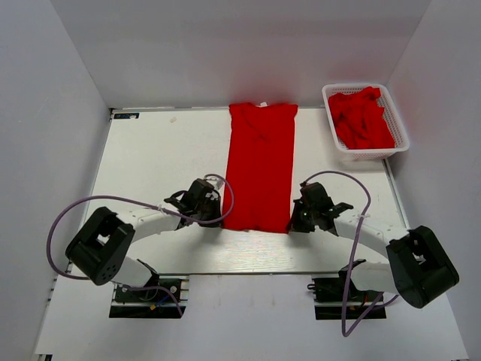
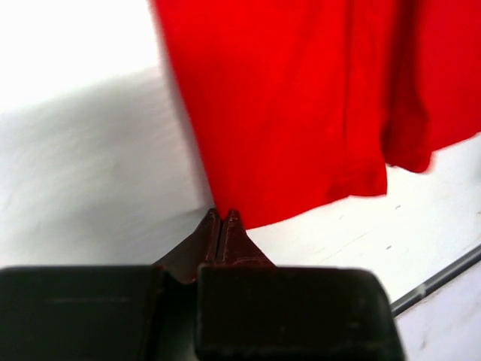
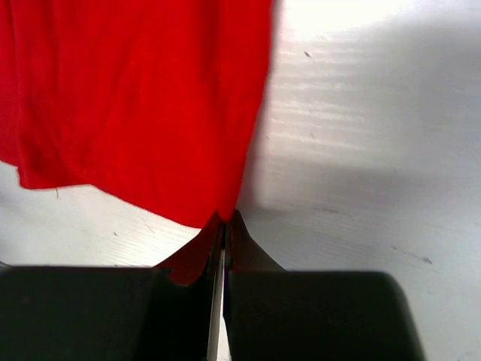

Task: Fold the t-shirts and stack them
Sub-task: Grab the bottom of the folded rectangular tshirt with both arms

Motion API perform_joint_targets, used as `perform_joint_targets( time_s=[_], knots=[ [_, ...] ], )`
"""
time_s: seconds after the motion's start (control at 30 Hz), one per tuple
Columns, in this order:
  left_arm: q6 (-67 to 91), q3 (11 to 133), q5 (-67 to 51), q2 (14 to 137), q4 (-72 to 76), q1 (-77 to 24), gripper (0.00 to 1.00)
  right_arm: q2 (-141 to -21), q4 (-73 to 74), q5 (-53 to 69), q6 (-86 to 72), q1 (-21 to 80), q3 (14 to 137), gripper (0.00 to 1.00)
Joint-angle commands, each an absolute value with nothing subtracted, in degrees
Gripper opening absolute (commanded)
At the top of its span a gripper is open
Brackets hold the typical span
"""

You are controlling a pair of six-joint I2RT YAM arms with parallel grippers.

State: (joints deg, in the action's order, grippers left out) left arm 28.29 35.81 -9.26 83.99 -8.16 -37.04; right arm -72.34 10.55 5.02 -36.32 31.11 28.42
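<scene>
L pincer (image 2: 223, 219) at t-shirt (image 1: 259, 165) corner; basket (image 1: 368, 155) far-R

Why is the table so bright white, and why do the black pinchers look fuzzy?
Left wrist view: glare whitens the table top left; the left gripper, very close, blurs. Right wrist view: same glare top right, right gripper fuzzy, pinching the t-shirt. Top view: sharp.

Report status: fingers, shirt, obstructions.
Left fingers shut on t-shirt near corner, right fingers likewise. T-shirt flat on table, folded to a long strip. Nothing in the way; basket of more shirts far right.
</scene>
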Motion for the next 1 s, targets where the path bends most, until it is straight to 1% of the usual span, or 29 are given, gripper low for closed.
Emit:
perform_joint_targets(
  time_s=[0.0,0.03,0.07,0.17,0.23,0.4,0.43,0.53,0.6,0.73,0.8,0.83,0.9,0.97],
  knots=[
    [29.7,31.2,-2.4,80.8,-18.3,-37.2,0.00,-70.3,17.0,0.5,-35.5,30.8,25.9,0.00],
    [29.7,31.2,-1.9,79.3,-18.3,-37.2,0.00,-69.3,17.9,0.4,-35.1,30.7,25.3,0.00],
    [29.7,30.3,-1.8,79.3,-17.6,-37.2,0.00,-68.6,19.0,-2.3,-34.9,30.7,24.9,0.00],
    [29.0,30.8,-4.6,78.7,-16.4,-37.2,0.00,-67.2,19.6,-1.9,-33.6,30.7,25.0,0.00],
    [28.5,31.5,-7.6,79.3,-14.7,-37.2,0.00,-65.7,18.6,1.7,-32.8,30.8,25.2,0.00],
    [27.9,33.2,-11.2,79.3,-14.2,-37.2,0.00,-64.0,12.8,9.1,-30.8,31.0,25.0,0.00],
    [27.9,33.2,-12.9,79.3,-14.2,-37.2,0.00,-63.3,12.3,12.6,-29.3,31.2,25.1,0.00],
    [27.9,35.8,-16.3,77.4,-14.7,-37.2,0.00,-61.7,10.8,16.7,-24.6,31.2,25.5,0.00],
    [27.4,37.3,-15.2,75.8,-16.9,-37.2,0.00,-61.2,11.7,15.4,-23.0,31.2,26.7,0.00],
    [27.4,42.8,-10.1,75.8,-18.8,-37.2,0.00,-61.8,15.9,7.8,-21.4,30.9,32.0,0.00],
    [28.0,47.6,-6.7,78.7,-21.6,-37.2,0.00,-64.1,18.3,3.6,-21.4,30.8,35.9,0.00],
    [28.7,49.2,-5.1,78.7,-22.5,-37.2,0.00,-67.2,18.4,0.3,-21.6,30.8,37.1,0.00],
    [29.3,52.1,-1.8,82.9,-23.3,-36.3,0.00,-70.1,20.7,-5.5,-21.6,30.7,39.1,0.00],
    [30.8,57.2,1.0,85.9,-25.7,-35.7,0.00,-72.8,21.7,-6.4,-22.2,30.1,43.3,0.00]
  ],
)
